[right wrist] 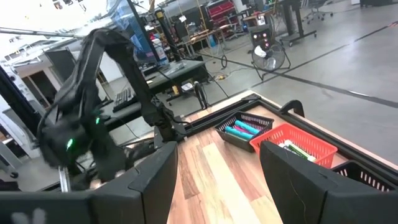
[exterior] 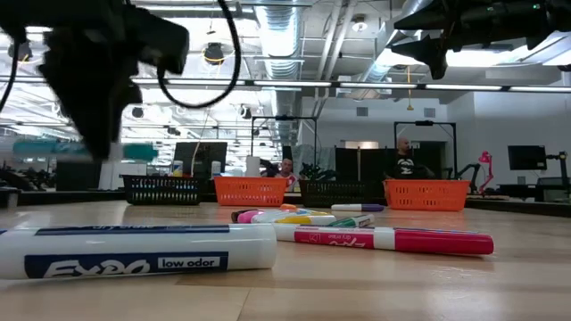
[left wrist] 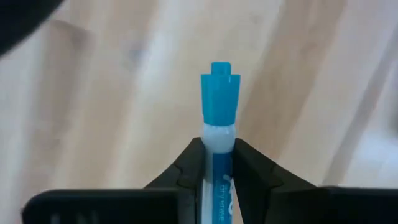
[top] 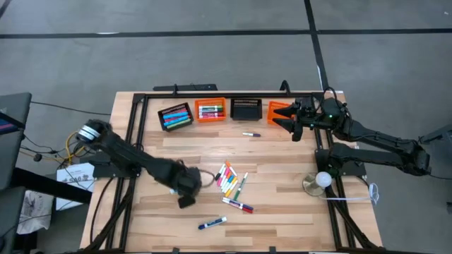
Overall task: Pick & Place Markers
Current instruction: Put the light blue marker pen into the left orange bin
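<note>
1. The markers (top: 231, 180) lie mostly in a loose cluster on the wooden table (top: 282, 219), just to the right of the left gripper (top: 185, 199), pointing in mixed directions, most of them slanted.
2. The left gripper has its fingers (left wrist: 186, 168) closed tight on a blue-capped marker (left wrist: 219, 99). The cap sticks out past the fingertips, and the marker's long axis runs across the fingers.
3. Another blue marker (top: 212, 223) lies alone on the table near that gripper, on the front side, set at a slight slant.
4. A red-capped marker (top: 238, 205) lies between the cluster and that lone blue one.
5. A single purple-capped marker (top: 251, 134) lies well apart from the left gripper, near the row of baskets.
6. The right gripper (top: 291, 121) hovers over the far orange basket (top: 277, 109), fingers (right wrist: 155, 180) spread wide and holding nothing.
7. The row also includes a black basket (top: 175, 116) and an orange basket (top: 210, 110), both holding markers, and a second black basket (top: 246, 108).
</note>
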You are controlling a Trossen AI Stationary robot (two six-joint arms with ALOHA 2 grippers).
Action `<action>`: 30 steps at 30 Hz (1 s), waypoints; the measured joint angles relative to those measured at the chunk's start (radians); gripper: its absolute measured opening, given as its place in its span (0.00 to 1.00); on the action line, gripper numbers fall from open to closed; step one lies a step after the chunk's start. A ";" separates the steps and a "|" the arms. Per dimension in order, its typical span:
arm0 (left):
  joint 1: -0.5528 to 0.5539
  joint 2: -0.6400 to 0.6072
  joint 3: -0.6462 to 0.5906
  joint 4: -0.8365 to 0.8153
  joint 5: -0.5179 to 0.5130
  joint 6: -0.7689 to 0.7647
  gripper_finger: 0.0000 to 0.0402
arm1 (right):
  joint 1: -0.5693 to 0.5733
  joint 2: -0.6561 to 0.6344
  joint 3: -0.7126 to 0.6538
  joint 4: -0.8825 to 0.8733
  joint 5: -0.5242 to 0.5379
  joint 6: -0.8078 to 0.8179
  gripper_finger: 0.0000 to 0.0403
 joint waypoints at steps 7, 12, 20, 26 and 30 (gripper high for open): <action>0.152 -0.260 0.003 -0.002 -0.100 0.132 0.14 | 0.000 0.000 0.000 0.000 0.000 0.000 0.54; 0.288 -0.409 0.003 0.112 -0.051 0.299 0.14 | 0.000 0.000 0.000 0.000 0.000 0.000 0.54; 0.479 -0.534 0.004 0.464 0.341 0.483 0.14 | -0.001 0.000 0.000 0.000 0.001 -0.001 0.54; 0.571 -0.528 0.006 0.751 0.723 0.495 0.14 | -0.002 0.000 0.000 0.000 0.001 -0.001 0.54; 0.589 -0.521 0.006 0.860 0.854 0.491 0.14 | -0.002 0.000 0.000 0.000 0.001 -0.001 0.54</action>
